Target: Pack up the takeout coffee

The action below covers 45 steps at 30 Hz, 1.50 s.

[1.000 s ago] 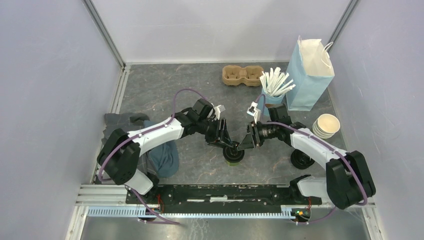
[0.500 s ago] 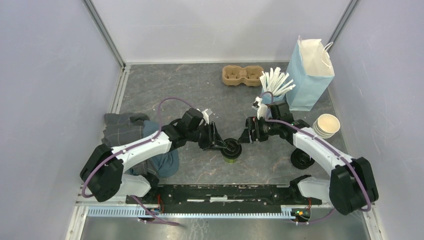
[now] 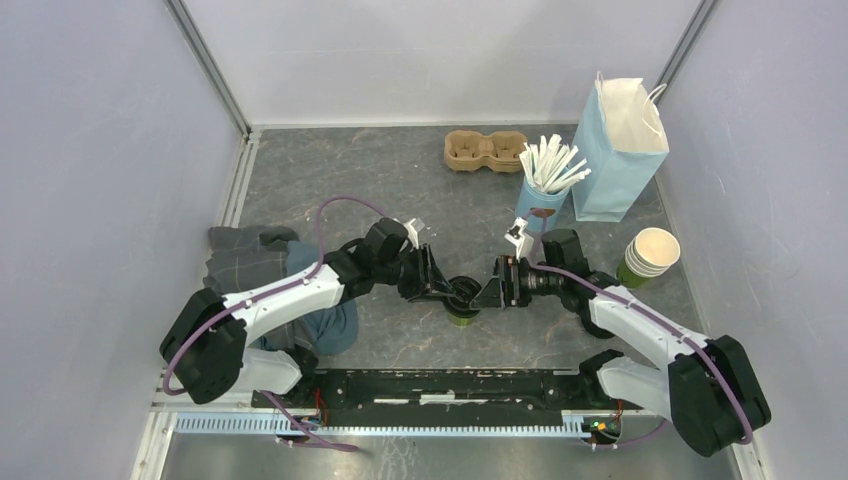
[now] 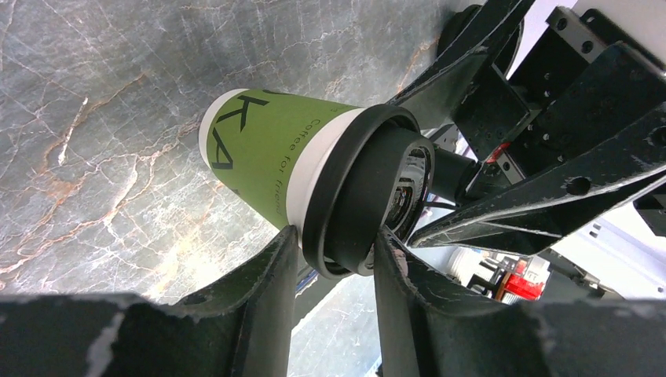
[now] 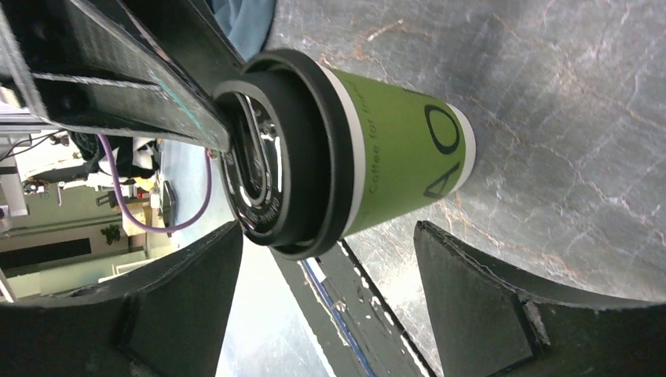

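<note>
Takeout coffee (image 3: 462, 302) is seen from above standing on a grey, marble-veined table (image 3: 400, 190), near its front middle and between the two grippers. The table is closed in by pale lilac walls (image 3: 100, 200) and edged at the front by a metal rail (image 3: 420, 385). At the back right a blue bag (image 3: 622, 160), a light-blue cup of white sticks (image 3: 545, 195) and a cardboard carrier (image 3: 485, 150) are set, a stack of cups (image 3: 650, 252) is placed by the right wall, and a crumpled cloth (image 3: 250, 268) is spread at the left. The left gripper (image 3: 452, 292) is closed on the coffee, and the right gripper (image 3: 488, 293) is held just beside it. In the left wrist view the black lid (image 4: 353, 196) is pinched between the left gripper's fingers (image 4: 263, 298), over the veined stone. In the right wrist view the right gripper (image 5: 328, 228) is spread wide, its fingers (image 5: 471, 298) set to either side of the green cup and clear of it. Compared with half a second earlier, the right gripper has been moved only slightly beside the coffee, while the coffee and the left arm are found unchanged.
</note>
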{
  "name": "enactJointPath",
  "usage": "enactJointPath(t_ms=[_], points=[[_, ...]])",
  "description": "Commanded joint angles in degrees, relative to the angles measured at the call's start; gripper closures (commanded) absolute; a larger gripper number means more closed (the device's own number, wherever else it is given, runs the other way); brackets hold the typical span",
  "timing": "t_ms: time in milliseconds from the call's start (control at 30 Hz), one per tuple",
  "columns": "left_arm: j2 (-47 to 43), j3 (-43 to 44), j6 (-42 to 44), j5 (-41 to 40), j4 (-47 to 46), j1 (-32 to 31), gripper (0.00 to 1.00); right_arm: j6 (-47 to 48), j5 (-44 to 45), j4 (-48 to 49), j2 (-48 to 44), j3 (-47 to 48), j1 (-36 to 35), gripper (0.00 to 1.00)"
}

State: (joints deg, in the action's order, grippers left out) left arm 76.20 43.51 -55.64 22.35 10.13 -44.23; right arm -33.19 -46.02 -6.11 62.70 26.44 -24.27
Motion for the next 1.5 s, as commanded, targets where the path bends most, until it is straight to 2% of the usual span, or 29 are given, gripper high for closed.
enactJointPath(t_ms=[0, 133, 333, 433, 533, 633, 867, 1033, 1133, 1300, 1467], points=[[2.2, -3.7, 0.0, -6.9, 6.8, 0.0, 0.55, -2.4, -0.9, 8.9, 0.3, 0.7, -0.3, 0.14], [2.7, -4.3, 0.2, -6.8, 6.8, 0.0, 0.56, -1.9, 1.0, 7.9, 0.7, 0.2, -0.2, 0.13], [4.4, -6.1, 0.6, -6.5, 6.1, 0.0, 0.56, 0.7, 3.1, 10.9, 3.2, -7.3, 2.4, 0.23], [5.2, -9.0, 0.4, -6.8, 5.3, 0.3, 0.56, 4.9, 5.4, 9.5, 5.4, -10.2, 5.2, 0.30], [7.2, -11.9, 0.9, -7.8, 5.2, 0.6, 0.55, 8.2, 8.4, 8.9, 8.8, -11.7, 5.9, 0.32], [9.1, -17.4, -1.1, -7.0, 1.2, 0.7, 0.56, 8.5, 8.1, 11.3, 11.6, -13.6, 5.9, 0.33], [9.9, -26.9, -4.5, -8.3, -2.8, 0.7, 0.56, 8.3, 8.5, 13.0, 11.8, -16.4, 5.9, 0.33], [10.4, -22.9, -0.6, -10.4, 1.4, 0.6, 0.56, 9.1, 8.5, 10.4, 11.7, -14.2, 5.9, 0.35], [5.6, -15.9, 3.4, -7.6, 4.3, 0.6, 0.49, 9.7, 6.8, 8.0, 10.0, -11.3, 5.9, 0.34], [-1.9, -4.5, 5.9, -1.2, 3.2, 1.1, 0.18, 13.5, 5.1, 1.7, 8.6, -6.1, 5.9, 0.35], [-2.1, -0.4, 5.7, 2.3, 3.5, 1.2, 0.11, 14.6, 4.1, 0.6, 9.1, -3.8, 5.2, 0.36]])
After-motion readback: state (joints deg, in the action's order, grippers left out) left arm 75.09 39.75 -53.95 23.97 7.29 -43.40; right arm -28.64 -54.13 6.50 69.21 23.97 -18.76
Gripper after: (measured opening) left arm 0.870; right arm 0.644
